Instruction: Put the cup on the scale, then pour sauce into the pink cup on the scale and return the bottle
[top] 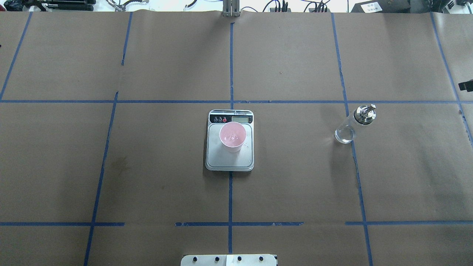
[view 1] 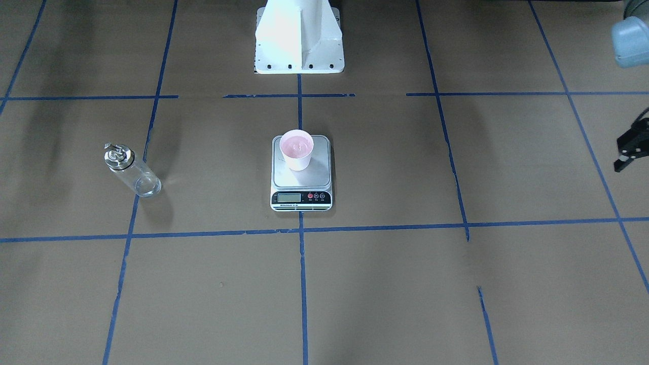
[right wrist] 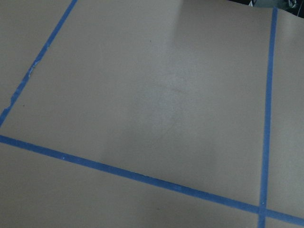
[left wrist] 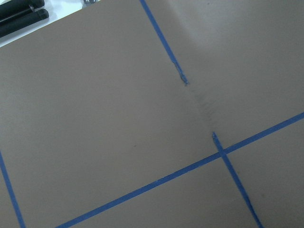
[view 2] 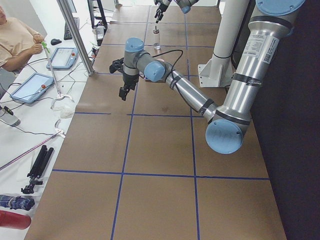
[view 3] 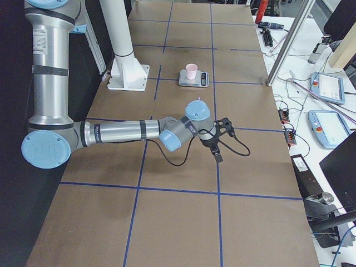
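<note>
The pale pink cup (view 1: 296, 149) stands upright on the far half of the silver scale (view 1: 301, 180), as the overhead view also shows (top: 232, 136). A faint glint of liquid shows inside the cup. The clear glass bottle (view 1: 133, 170) with its metal cap stands alone on the table on my right side (top: 354, 125). My left gripper (view 1: 619, 154) hovers at the table's left end, far from the scale, with its two tips apart and empty. My right gripper (view 3: 218, 147) hovers beyond the bottle near the right end. Only a sliver of it shows overhead (top: 466, 85), so its state is unclear.
Brown paper with blue tape lines (top: 231, 66) covers the table. The white robot base (view 1: 299, 38) stands behind the scale. Both wrist views show mostly paper and tape. Tablets (view 3: 328, 86) and cables lie past the far edge, where a seated person (view 2: 17, 42) is.
</note>
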`<action>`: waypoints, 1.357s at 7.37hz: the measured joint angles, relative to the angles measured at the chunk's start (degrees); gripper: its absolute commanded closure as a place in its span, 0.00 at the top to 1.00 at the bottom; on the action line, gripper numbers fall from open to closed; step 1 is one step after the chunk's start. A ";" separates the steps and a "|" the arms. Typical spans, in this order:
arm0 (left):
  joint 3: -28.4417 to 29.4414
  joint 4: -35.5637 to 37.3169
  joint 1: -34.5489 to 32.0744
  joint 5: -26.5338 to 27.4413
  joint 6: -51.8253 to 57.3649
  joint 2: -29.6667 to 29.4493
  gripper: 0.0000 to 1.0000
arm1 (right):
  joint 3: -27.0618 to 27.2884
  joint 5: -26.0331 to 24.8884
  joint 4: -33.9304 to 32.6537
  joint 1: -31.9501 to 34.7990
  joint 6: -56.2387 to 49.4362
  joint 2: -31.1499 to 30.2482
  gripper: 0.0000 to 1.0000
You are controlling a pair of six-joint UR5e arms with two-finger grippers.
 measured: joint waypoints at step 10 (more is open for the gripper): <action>7.14 -5.38 -8.98 -9.75 7.93 16.05 1.00 | -5.43 9.19 -32.59 11.07 -22.43 4.73 1.00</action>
